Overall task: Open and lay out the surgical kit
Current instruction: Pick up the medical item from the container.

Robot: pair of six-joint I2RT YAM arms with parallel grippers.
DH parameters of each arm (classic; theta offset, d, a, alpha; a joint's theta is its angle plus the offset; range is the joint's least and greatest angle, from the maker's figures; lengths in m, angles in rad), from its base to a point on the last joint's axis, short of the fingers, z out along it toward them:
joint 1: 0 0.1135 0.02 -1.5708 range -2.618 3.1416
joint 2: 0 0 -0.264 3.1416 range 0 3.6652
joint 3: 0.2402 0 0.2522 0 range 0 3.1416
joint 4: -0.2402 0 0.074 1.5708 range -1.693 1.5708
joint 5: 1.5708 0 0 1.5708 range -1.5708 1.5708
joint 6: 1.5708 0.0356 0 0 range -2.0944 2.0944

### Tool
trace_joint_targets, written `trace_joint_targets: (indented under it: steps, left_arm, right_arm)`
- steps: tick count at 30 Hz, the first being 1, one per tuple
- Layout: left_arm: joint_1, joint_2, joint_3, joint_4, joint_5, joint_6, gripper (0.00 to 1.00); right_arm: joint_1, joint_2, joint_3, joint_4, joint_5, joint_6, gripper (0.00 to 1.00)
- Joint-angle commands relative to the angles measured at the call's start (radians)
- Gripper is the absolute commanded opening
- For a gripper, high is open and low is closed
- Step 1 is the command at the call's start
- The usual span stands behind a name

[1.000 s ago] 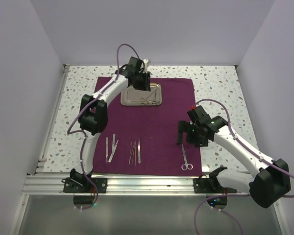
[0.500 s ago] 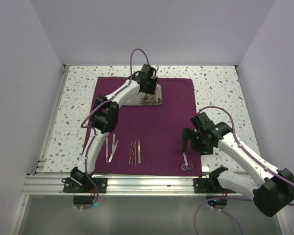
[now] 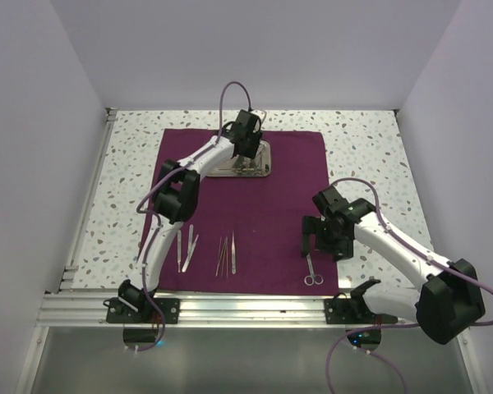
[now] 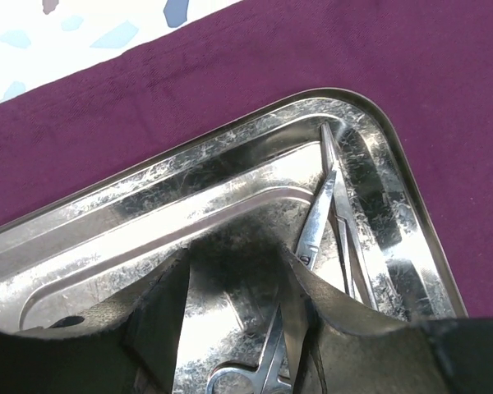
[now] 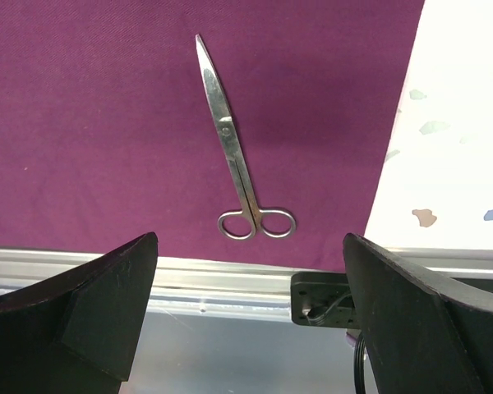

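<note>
The purple cloth (image 3: 271, 205) lies spread flat. The steel tray (image 3: 263, 171) sits at its back edge. My left gripper (image 3: 246, 156) is down in the tray (image 4: 230, 148), open, its fingers (image 4: 160, 316) straddling a ring-handled clamp (image 4: 316, 217); a second thin instrument (image 4: 347, 242) lies beside it. My right gripper (image 3: 311, 238) hangs wide open and empty above the scissors (image 3: 311, 269), which lie flat on the cloth (image 5: 107, 123) in the right wrist view (image 5: 234, 156). Two tweezers (image 3: 184, 249) and several thin instruments (image 3: 227, 254) lie in a row near the cloth's front edge.
The speckled tabletop (image 3: 370, 139) surrounds the cloth. The aluminium rail (image 3: 246, 308) with both arm bases runs along the near edge, just below the scissors' rings (image 5: 189, 275). White walls close in the left, back and right sides.
My left gripper moved right and down into the tray, then held still. My right gripper drew back toward the near edge, then shifted slightly left. The scissors lay still.
</note>
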Motion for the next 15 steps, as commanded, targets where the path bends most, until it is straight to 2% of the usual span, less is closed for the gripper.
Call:
trace_joint_targets:
  steps: [1, 7, 15]
  left_arm:
    - [-0.003, -0.029, -0.02, 0.022, 0.042, 0.031, 0.5]
    - [0.0, -0.127, -0.119, 0.116, 0.078, -0.025, 0.5]
    - [0.0, -0.179, -0.08, 0.102, 0.09, -0.028, 0.5]
  right_arm:
    - [0.001, 0.028, 0.038, 0.041, 0.007, -0.008, 0.99]
    - [0.001, 0.046, 0.035, 0.055, -0.006, -0.014, 0.98]
    - [0.001, 0.014, -0.001, 0.058, -0.016, -0.007, 0.99]
